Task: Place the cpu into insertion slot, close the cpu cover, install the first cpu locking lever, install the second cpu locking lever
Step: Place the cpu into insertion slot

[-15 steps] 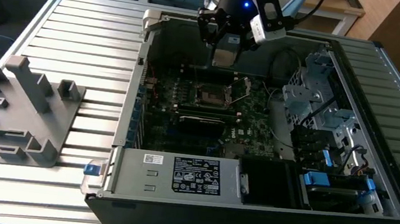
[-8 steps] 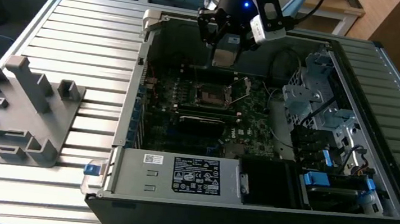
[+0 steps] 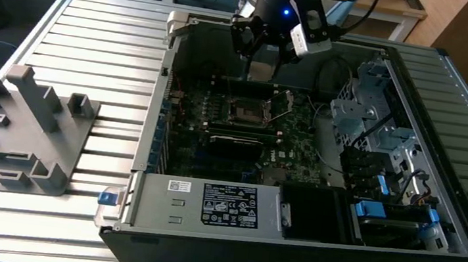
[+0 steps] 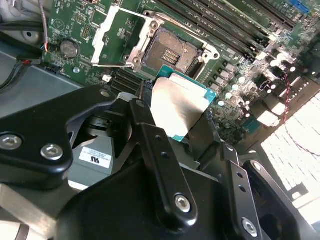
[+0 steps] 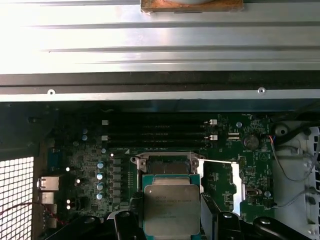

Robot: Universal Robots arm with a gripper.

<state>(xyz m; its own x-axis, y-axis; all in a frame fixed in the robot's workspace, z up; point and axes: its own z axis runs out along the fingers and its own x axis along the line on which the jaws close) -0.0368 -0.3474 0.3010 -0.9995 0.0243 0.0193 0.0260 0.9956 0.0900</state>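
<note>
Fingers gripping cpu, both wrist views, grey fixture, exterior view

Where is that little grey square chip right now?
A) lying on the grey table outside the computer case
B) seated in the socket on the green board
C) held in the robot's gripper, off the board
C: in both wrist views the cpu is clamped in the gripper, while the insertion slot lies empty.

insertion slot open from above; cpu cover swung aside, off the opening; case wall and drive cage flank the motherboard; pincer holding cpu sits clear of both.
</note>
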